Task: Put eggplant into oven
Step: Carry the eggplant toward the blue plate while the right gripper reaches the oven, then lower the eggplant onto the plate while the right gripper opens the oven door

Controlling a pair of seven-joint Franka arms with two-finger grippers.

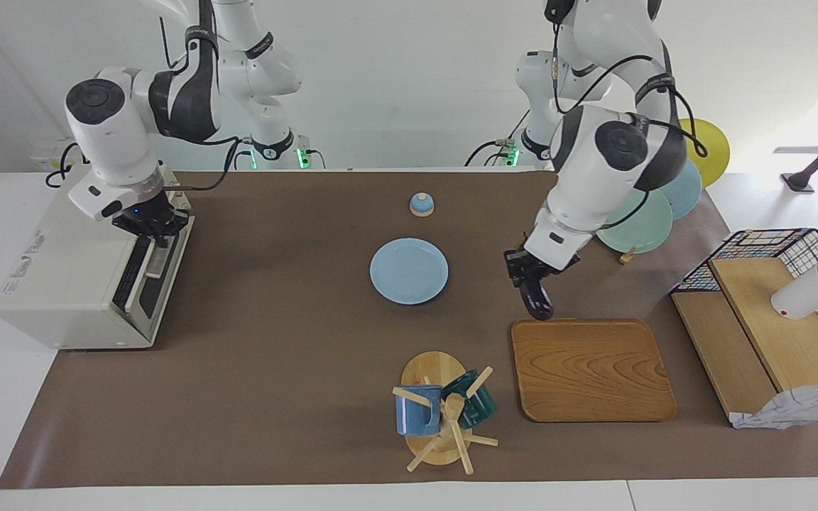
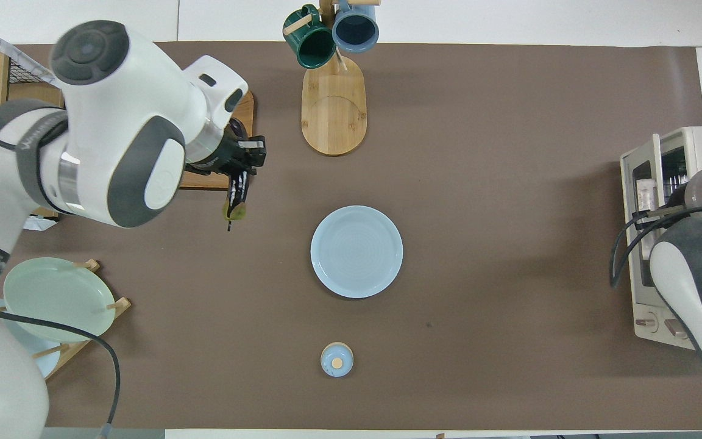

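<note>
Our left pincer [image 1: 531, 278], right of centre in the facing view, is clamped on the eggplant [image 1: 538, 299], which hangs above the worktop [image 1: 274, 369] just by the upper edge of the wooden tray [image 1: 591, 369]. So the pickup looks done. At the left of that view our right pincer [image 1: 152, 226] sits at the door of the oven [image 1: 75, 284], which appears pulled open; whether its fingers grip the handle we cannot tell. What remains, we judge, is carrying the eggplant to the blue plate [image 1: 409, 270] and placing it there.
</note>
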